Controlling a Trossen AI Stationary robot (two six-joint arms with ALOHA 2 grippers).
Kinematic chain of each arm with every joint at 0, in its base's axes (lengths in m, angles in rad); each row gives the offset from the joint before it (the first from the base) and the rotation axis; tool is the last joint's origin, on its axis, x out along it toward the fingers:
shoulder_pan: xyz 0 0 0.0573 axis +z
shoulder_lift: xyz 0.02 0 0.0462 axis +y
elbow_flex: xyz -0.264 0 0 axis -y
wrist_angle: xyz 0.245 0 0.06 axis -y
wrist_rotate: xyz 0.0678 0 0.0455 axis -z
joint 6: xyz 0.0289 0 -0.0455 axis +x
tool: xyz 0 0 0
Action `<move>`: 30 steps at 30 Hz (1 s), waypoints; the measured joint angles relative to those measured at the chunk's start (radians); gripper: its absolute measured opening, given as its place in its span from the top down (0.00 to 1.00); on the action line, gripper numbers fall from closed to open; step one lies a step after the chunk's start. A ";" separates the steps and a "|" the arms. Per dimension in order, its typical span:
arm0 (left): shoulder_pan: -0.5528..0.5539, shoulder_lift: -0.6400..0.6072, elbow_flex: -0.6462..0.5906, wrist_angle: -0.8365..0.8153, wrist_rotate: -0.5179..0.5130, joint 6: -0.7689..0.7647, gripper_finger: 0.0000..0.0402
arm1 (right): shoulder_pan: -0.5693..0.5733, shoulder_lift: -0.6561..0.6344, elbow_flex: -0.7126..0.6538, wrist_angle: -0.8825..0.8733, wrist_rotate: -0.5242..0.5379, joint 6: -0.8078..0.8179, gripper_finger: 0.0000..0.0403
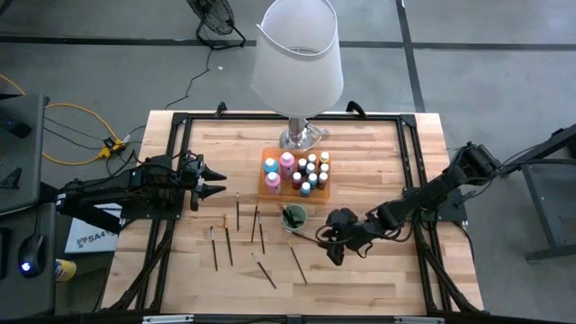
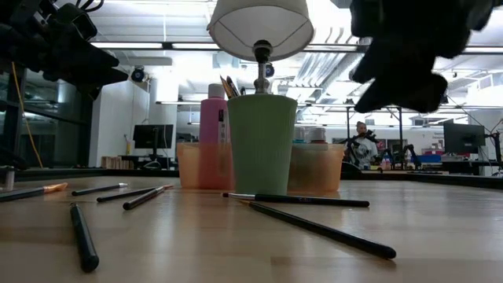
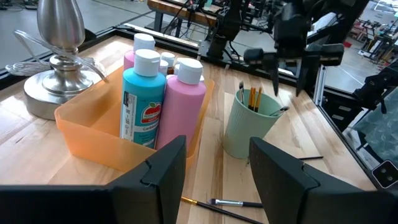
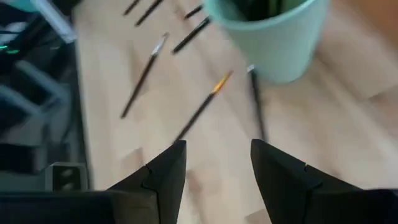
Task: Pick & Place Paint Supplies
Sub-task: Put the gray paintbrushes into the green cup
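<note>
High view only: whole layout. Orange tray (image 1: 270, 187) of bottles (image 1: 310, 171) just in front of lamp (image 1: 301, 63), green cup (image 1: 293, 217) just beside tray's near edge, about seven brushes (image 1: 238, 211) loose on table (image 1: 378, 153) left of and below cup.

Left wrist view only: labels and heights: one teal bottle (image 3: 142, 99), two tall pink (image 3: 185, 99), small white-capped ones behind; three or four brushes standing in cup (image 3: 252, 124).

Low view: cup (image 2: 262, 141) in front of tray, seven brushes (image 2: 82, 236) flat on wood.

Left gripper (image 1: 216, 184) at table's left, left of tray, fingers (image 3: 165, 171) apart, empty.

Right gripper (image 1: 333, 243) just right of cup, above table; right wrist view shows fingers (image 4: 165, 171) apart, nothing between, cup (image 4: 273, 37) and loose brushes (image 4: 202, 109) ahead
</note>
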 joint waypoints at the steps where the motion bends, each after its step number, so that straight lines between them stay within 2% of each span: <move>1: 0.000 0.000 0.000 0.000 0.000 0.000 0.57 | -0.004 0.000 -0.020 0.040 -0.021 0.000 0.57; 7: 0.000 0.000 0.000 0.000 0.000 0.000 0.57 | -0.012 0.000 -0.102 0.248 -0.044 -0.007 0.57; 12: 0.000 0.000 0.000 0.000 0.000 0.000 0.57 | -0.013 -0.008 -0.218 0.534 -0.071 -0.077 0.57; 15: 0.000 0.000 0.000 0.000 0.000 0.000 0.57 | -0.026 -0.037 -0.282 0.644 -0.090 -0.085 0.57; 19: 0.000 0.000 0.000 0.000 0.000 0.000 0.57 | -0.032 -0.125 -0.327 0.628 -0.060 -0.153 0.57; 25: 0.000 0.000 0.000 0.000 0.000 0.000 0.57 | -0.031 -0.339 -0.388 0.479 0.090 -0.289 0.57; 30: 0.000 0.000 0.000 0.000 0.000 0.000 0.57 | -0.032 -0.511 -0.472 0.395 0.094 -0.324 0.57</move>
